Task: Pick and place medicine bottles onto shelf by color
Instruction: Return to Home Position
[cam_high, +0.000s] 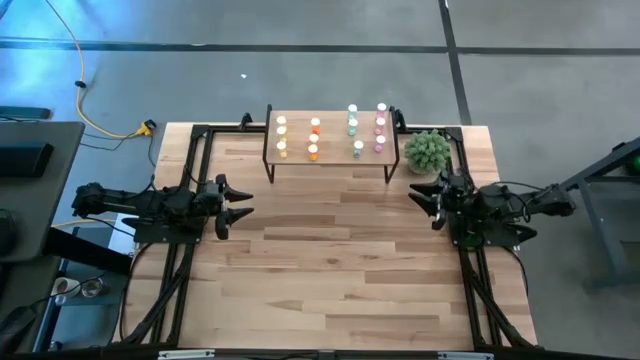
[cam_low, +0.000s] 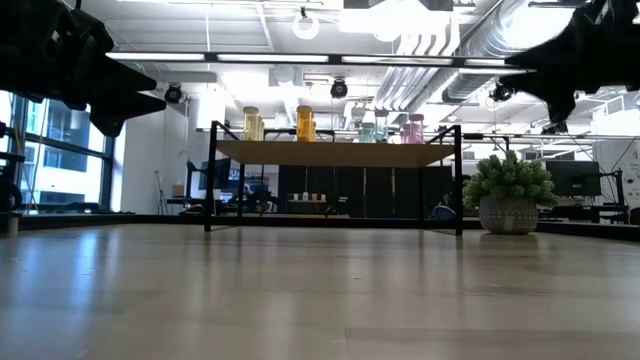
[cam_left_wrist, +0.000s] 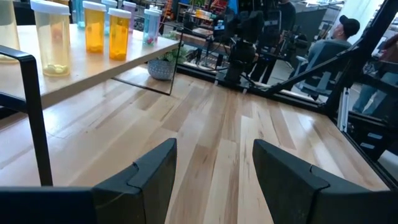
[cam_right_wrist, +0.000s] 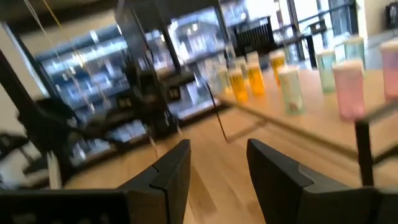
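Observation:
The shelf (cam_high: 330, 140) stands on black legs at the table's far edge. The medicine bottles stand on it in four rows by color: yellow (cam_high: 281, 135), orange (cam_high: 314, 138), green (cam_high: 353, 125) and pink (cam_high: 380, 125). The low view shows them (cam_low: 305, 123) upright on the board. My left gripper (cam_high: 243, 200) waits at the table's left side, open, pointing level toward the right. My right gripper (cam_high: 425, 202) is at the right side, open, pointing level toward the left, with nothing between its fingers (cam_right_wrist: 217, 168).
A green plant ball in a pot (cam_high: 428, 152) stands just right of the shelf, close behind my right gripper. Black frame rails (cam_high: 180, 260) run along the table's left and right sides. Bare wooden tabletop (cam_high: 330, 260) lies between the two arms.

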